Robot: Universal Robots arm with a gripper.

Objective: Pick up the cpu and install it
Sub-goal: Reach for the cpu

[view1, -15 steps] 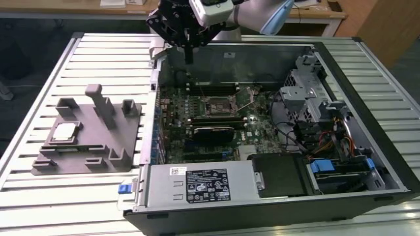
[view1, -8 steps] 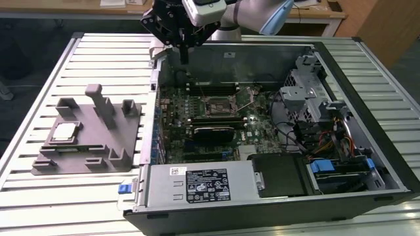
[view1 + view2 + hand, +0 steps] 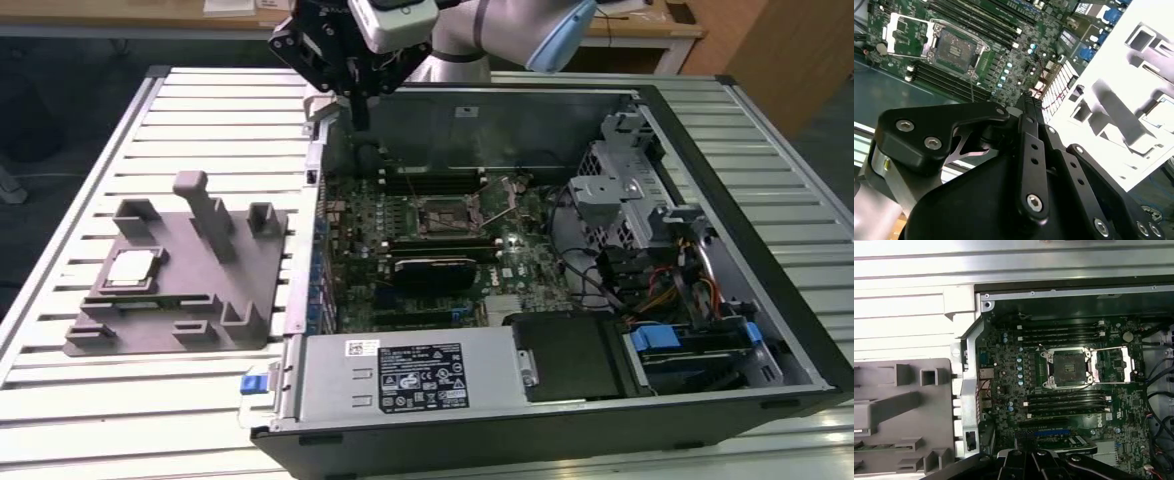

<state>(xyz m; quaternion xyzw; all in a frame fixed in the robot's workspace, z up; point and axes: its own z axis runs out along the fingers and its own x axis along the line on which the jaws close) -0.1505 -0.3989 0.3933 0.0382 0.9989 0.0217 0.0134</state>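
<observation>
Cpu point(image 3: 134, 268) flat in holder point(image 3: 134, 325) recess, near edge away from computer case point(image 3: 534, 125) — shiny top up for grasping. Gripper point(image 3: 358, 120) clenched, empty, over case corner. Socket point(image 3: 441, 213) lid open — ready to receive.

- The pale arm point(image 3: 514, 30) reaches in from the top edge of the exterior view, its wrist bent downward.
- The black tool point(image 3: 358, 112) points straight down, fingers pressed together, nothing held between them.
</observation>
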